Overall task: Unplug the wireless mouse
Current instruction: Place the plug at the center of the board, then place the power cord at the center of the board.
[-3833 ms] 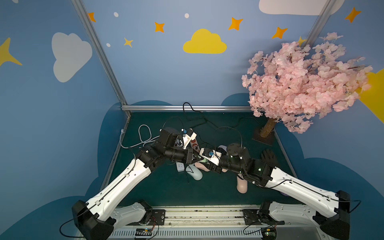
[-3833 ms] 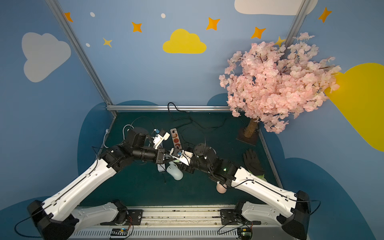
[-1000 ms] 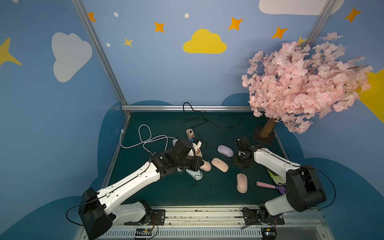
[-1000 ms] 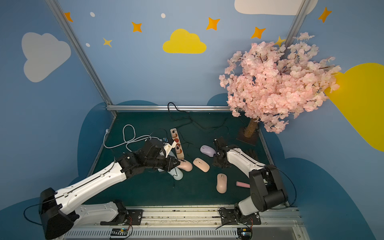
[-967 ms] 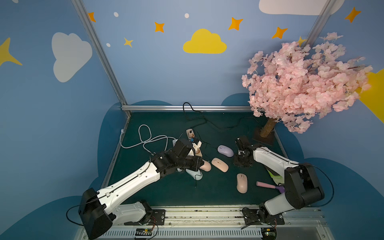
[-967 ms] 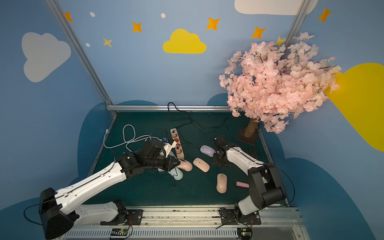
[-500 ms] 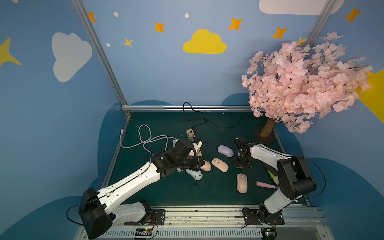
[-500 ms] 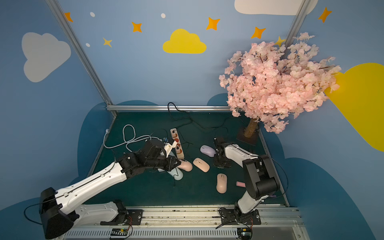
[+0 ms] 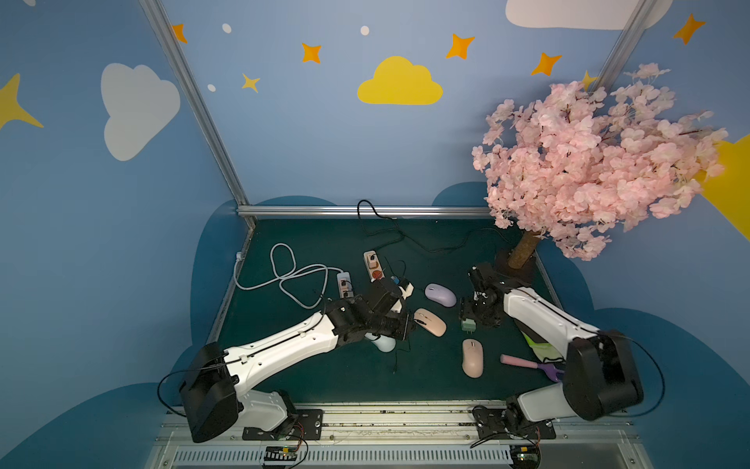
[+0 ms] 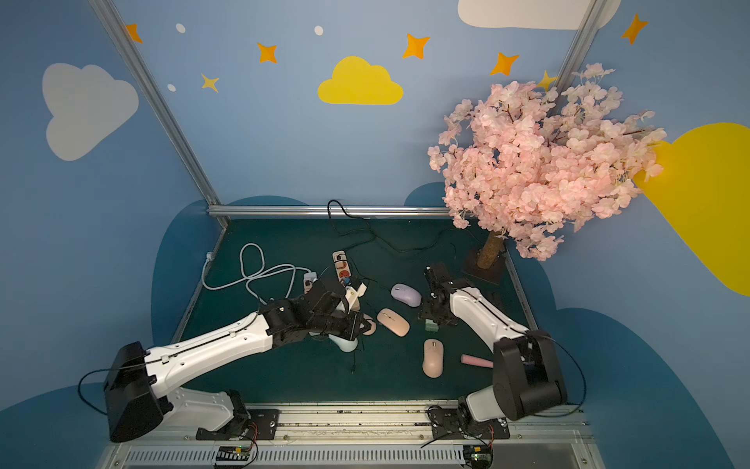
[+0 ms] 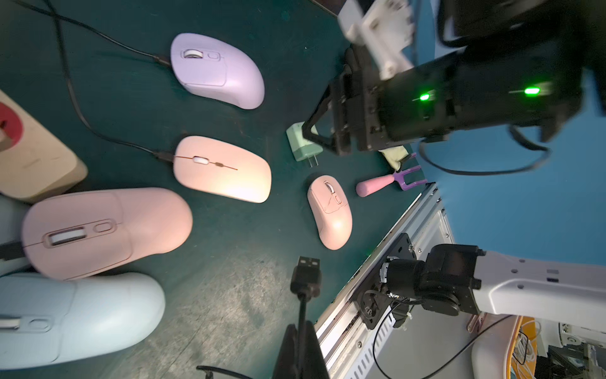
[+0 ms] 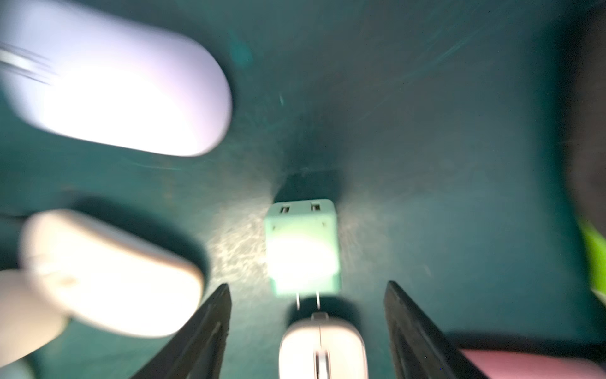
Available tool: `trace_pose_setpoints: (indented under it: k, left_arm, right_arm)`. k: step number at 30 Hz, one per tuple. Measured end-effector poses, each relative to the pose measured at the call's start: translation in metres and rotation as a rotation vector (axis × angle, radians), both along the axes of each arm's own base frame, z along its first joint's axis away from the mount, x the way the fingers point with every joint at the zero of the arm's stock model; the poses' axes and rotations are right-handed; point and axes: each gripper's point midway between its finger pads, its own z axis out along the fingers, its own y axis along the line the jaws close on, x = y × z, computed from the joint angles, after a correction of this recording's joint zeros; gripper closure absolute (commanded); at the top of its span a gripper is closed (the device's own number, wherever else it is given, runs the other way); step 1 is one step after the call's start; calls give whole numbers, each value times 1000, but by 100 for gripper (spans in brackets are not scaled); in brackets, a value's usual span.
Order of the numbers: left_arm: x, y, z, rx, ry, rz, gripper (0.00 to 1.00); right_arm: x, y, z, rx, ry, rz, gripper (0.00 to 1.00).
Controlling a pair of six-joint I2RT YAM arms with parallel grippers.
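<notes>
I am pressing the fingers of my left gripper (image 11: 301, 329) together on a black USB cable (image 11: 302, 306). Its USB plug (image 11: 308, 272) is sticking out free ahead of the fingers, over the dark green mat (image 9: 324, 365). To which mouse this cable is going, I cannot tell.

I am reading the clock on the mat as in both top views, with 12 toward the back wall. My left gripper is hovering near the middle of the mat, just at 9 o'clock of a flat peach mouse (image 9: 430, 322). A light blue mouse (image 9: 382, 343) is lying under my left wrist, at 8 o'clock of the peach one. A pink mouse (image 11: 105, 229) is lying just beside both. A lilac mouse (image 9: 440, 294) is lying at 1 o'clock of the peach mouse. Thin black cables are sitting in the fronts of the lilac and the peach mouse. A second pink mouse (image 9: 473, 357) is lying apart from them, at 5 o'clock.

My right gripper (image 12: 307, 287) is standing with its jaws apart, gripping nothing. A mint-green charger (image 12: 301, 249) is lying flat on the mat just ahead of the jaws, in line with the gap and touching neither, though the wrist view is blurred. The charger is lying near the peach mouse, at 3 o'clock of it.
</notes>
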Motion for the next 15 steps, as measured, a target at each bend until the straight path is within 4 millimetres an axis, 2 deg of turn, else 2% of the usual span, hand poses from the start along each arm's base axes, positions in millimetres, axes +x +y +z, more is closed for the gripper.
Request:
trace_pose_setpoints:
  k: [3,6,12,15]
  left_arm:
    - [0,-24,-5,3,5,5,96]
    - [1,-51,-12,2,18,11,96]
    - [-1,-104,-25,-40,80,24,96]
    - [2,-124,-31,-61,102,32,96]
  right_arm:
    - [-5,-15,41,-3,-138,-81,32]
    - [-15,-34,66,-25,-237,-159,32]
    - [-43,-65,82,-62,-331,-257,33]
    - [-48,-71,84,-71,-332,-280,33]
